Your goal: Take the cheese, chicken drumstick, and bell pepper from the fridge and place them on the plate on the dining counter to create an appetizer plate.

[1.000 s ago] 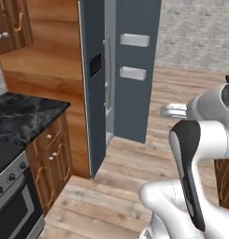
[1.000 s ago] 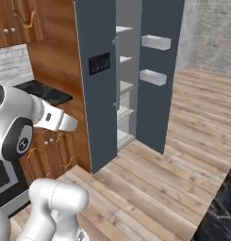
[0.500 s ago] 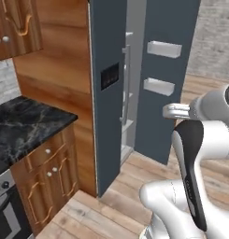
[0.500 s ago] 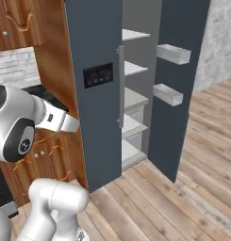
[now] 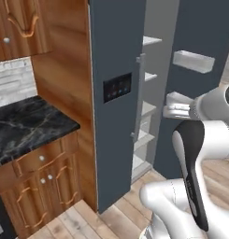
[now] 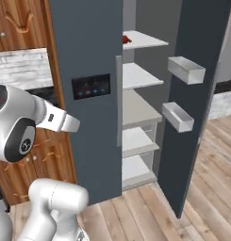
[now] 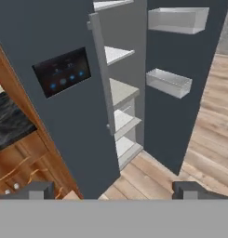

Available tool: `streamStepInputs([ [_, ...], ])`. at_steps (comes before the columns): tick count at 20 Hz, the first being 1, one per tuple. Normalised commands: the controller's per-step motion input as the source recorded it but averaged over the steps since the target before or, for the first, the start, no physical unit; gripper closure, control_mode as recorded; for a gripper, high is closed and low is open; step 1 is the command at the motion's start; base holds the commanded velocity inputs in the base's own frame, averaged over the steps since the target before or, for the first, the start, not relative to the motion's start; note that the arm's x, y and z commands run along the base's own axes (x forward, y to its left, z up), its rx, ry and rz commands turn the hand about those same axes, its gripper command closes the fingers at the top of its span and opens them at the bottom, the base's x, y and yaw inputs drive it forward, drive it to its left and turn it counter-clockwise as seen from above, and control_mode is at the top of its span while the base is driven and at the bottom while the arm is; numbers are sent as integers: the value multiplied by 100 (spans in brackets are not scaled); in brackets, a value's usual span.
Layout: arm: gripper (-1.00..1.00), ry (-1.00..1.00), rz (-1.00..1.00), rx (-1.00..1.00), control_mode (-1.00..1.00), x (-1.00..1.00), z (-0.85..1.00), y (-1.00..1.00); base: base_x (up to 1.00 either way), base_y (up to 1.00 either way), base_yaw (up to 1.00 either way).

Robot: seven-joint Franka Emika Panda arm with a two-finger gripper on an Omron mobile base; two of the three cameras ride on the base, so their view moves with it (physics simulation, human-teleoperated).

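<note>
The base has driven closer: the fridge (image 6: pixel 88 94) looms larger, door open. A red bell pepper (image 6: pixel 127 40) (partly hidden) sits at twelve o'clock on its top shelf. The fingers (image 7: pixel 115 189) are spread apart, empty.

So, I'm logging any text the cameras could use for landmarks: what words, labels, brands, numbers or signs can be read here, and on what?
None: no readable word, brand or number appears anywhere in these views.
The fridge has a small black panel showing only blue lights; any symbols on it are too small and blurred to read.
The door bins and white shelves carry no labels.
</note>
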Motion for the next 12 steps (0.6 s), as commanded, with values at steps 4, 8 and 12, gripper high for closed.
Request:
streamStepInputs([
  [4, -100, 0, 0, 0, 100, 0, 0, 0, 20, -79, 44],
  [8, -100, 0, 0, 0, 100, 0, 0, 0, 8, -76, 41],
  [12, -100, 0, 0, 0, 100, 0, 0, 0, 1, -66, 41],
])
